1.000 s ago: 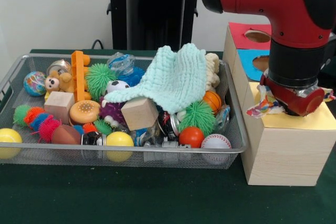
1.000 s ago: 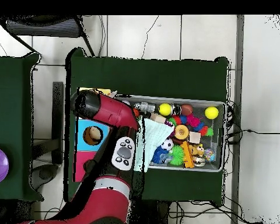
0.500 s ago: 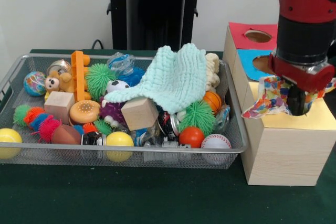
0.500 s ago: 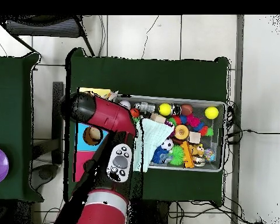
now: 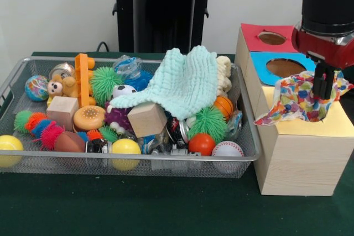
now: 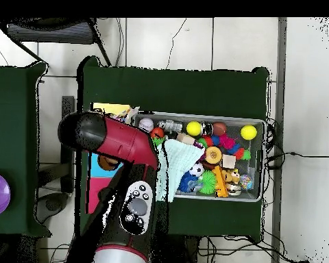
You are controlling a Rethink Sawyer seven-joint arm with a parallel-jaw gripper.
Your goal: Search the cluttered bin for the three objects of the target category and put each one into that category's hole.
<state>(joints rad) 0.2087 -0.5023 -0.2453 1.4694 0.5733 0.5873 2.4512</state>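
Gripper [image 5: 322,84]: we see its dark fingers clenched on one multicoloured spotted cloth [image 5: 296,100], held just above the yellow section [image 5: 326,126] of the wooden sorting box [image 5: 301,161]. We count one cloth corner draping left over the box's edge. Box top: three coloured sections, one red [image 5: 254,40], one blue [image 5: 265,64] and one yellow; we see one round hole in the red section and one in the blue. Wire bin [image 5: 166,161]: one mint knitted cloth [image 5: 185,84] lies over the clutter; we count two wooden cubes [image 5: 146,119], two yellow balls [image 5: 126,147], one baseball [image 5: 227,148] and one orange ball [image 5: 202,143] along the front. Arm: the red wrist descends vertically from the top edge; overhead, the red arm [image 6: 116,140] crosses above the box beside the bin.
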